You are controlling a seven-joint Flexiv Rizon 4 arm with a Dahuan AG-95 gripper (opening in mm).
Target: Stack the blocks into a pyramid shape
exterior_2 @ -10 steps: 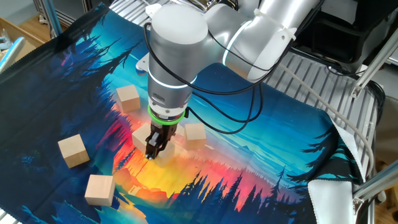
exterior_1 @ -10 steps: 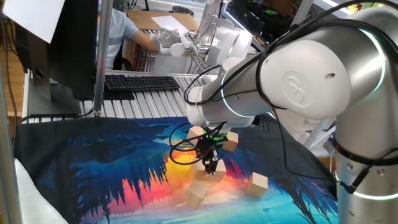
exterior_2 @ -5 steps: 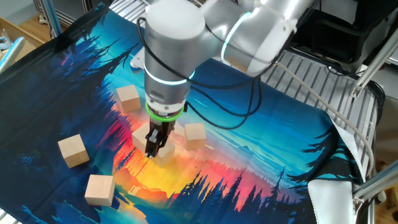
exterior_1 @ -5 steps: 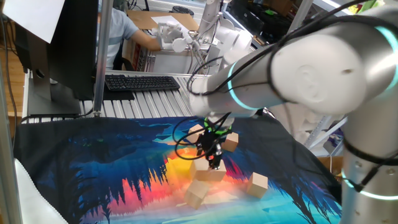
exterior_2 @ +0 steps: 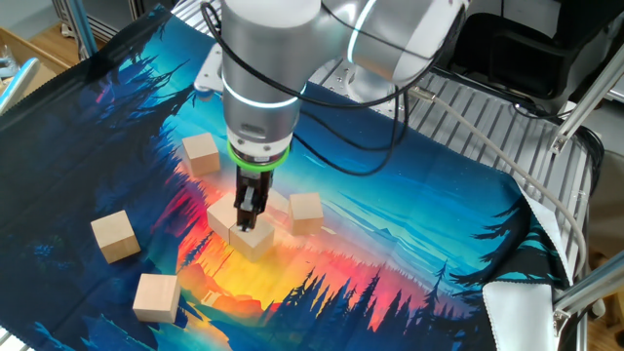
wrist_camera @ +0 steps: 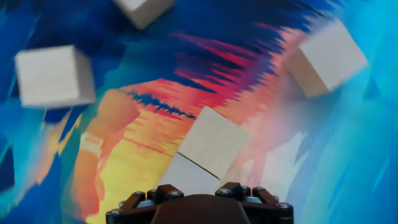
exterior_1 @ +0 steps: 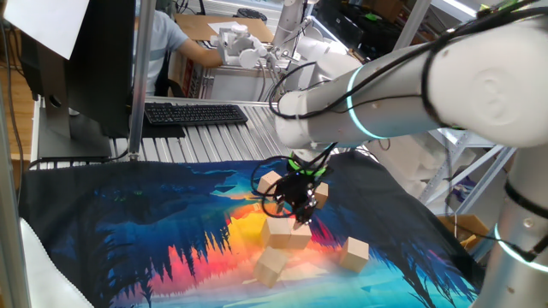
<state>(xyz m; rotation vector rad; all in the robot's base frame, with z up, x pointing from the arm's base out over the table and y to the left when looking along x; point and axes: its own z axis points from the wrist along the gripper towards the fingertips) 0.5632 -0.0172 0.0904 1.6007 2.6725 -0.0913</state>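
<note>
Since a second ago the arm (exterior_2: 292, 58) has lifted, and its gripper (exterior_2: 250, 220) now hangs clear above the two middle blocks instead of down between them. It points straight down. Its fingers look nearly together with nothing between them, though the fixed views show the tips too small and dark to be sure, and the hand view shows only the gripper's base; I cannot tell its state for certain.

Across the table lies a cloth (exterior_2: 409, 224) printed with a blue forest and an orange sunset. On it sit six blocks, all on the cloth, none stacked. In the other fixed view, two blocks (exterior_2: 252, 237) (exterior_2: 220, 216) touch side by side under the gripper. A third (exterior_2: 305, 212) sits just right of them. One block (exterior_2: 201, 153) lies farther back on the left. Two more (exterior_2: 114, 235) (exterior_2: 156, 296) lie near the left front, well apart from the middle group.

In the hand view the touching pair (wrist_camera: 212, 141) sits directly below, blurred.
</note>
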